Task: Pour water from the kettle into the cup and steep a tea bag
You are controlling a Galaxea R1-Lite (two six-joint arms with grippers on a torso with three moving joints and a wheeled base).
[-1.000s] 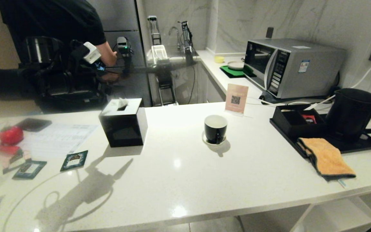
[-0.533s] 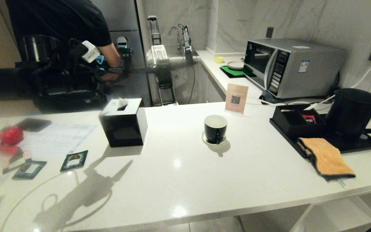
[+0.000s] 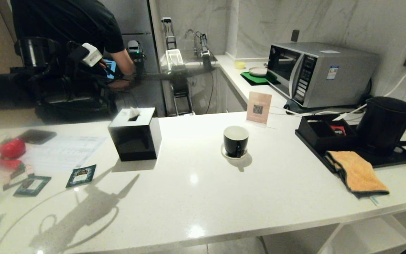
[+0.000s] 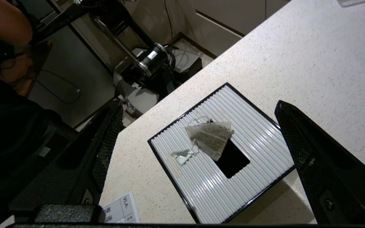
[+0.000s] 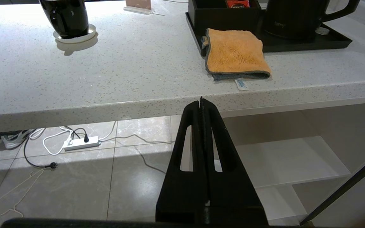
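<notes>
Hovering wide-jawed, left gripper (image 4: 198, 148) above tea bag (image 4: 211, 139): light, limp, tearable; pinch pouch's top corner gently.

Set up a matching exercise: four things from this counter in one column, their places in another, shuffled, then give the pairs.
Things:
1. tea bag
2. cup
3. kettle
4. orange cloth

Places:
A. on a small white saucer
B. at the far right, on the black tray
C. on the ribbed white top of the tissue box
D. draped over the tray's near edge onto the counter

Pairs: 1-C, 2-A, 3-B, 4-D
</notes>
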